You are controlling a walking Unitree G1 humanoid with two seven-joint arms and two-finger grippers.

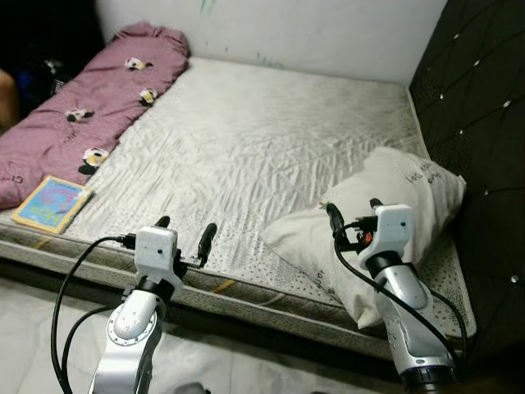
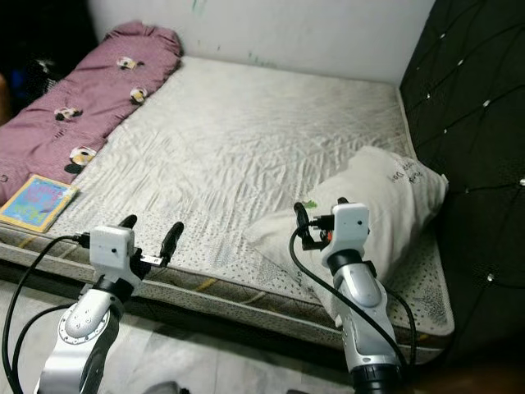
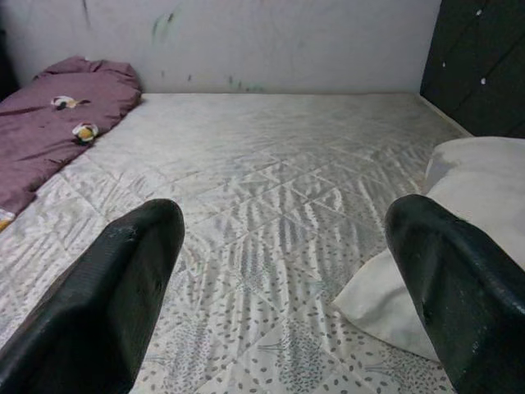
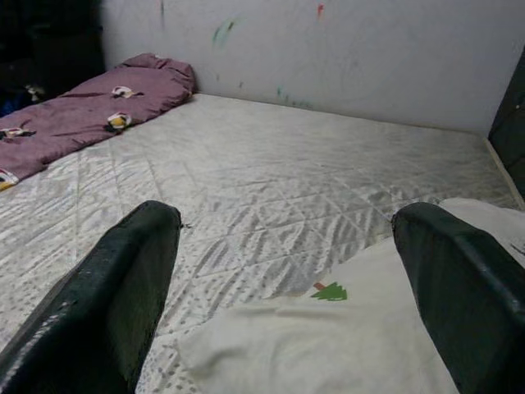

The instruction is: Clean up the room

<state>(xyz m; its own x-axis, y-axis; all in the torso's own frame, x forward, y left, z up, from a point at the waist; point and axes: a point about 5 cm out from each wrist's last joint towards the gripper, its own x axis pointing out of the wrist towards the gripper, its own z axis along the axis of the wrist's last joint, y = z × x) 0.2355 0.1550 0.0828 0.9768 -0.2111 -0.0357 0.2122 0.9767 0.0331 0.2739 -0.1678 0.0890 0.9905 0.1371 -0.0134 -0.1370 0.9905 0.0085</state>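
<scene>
A white pillow (image 1: pixel 385 222) with a small green tree print (image 4: pixel 330 291) lies at the near right corner of the pale mattress (image 1: pixel 246 148). My right gripper (image 1: pixel 354 212) hovers open just above the pillow's near edge. Further left, my left gripper (image 1: pixel 185 231) is also open, over the mattress's front edge, with nothing between its fingers. A purple blanket (image 1: pixel 90 107) with small animal prints stretches along the bed's left side. A colourful book (image 1: pixel 52 203) rests at the blanket's near end.
A dark quilted headboard (image 1: pixel 476 98) rises on the right. A white wall (image 1: pixel 271 29) with paint marks runs behind the bed. Pale floor (image 1: pixel 33 345) shows below the mattress front. A person's arm (image 1: pixel 6 97) is at the far left edge.
</scene>
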